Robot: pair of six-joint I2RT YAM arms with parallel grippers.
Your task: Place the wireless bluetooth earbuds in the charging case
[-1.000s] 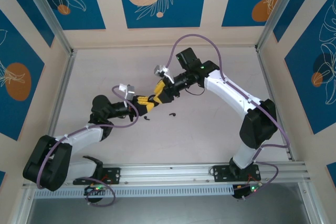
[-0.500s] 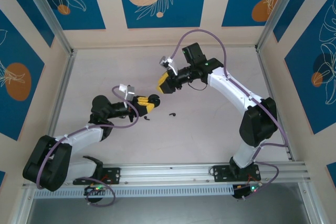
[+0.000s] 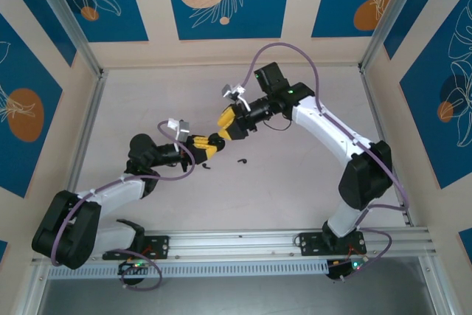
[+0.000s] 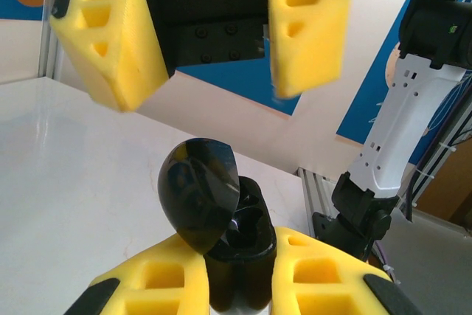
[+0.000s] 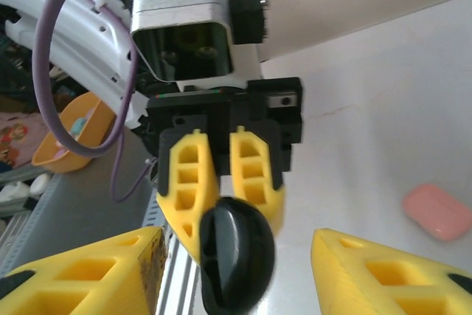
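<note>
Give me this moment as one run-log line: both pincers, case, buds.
left pincer: shut on charging case, lid open | right pincer: open, facing the case | black earbuds: two loose on table

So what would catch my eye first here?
Two yellow-fingered grippers face each other: the left gripper is shut on a black charging case with its lid open, the right gripper open just beyond it. Two tiny black earbuds lie on the table beside them.
</note>
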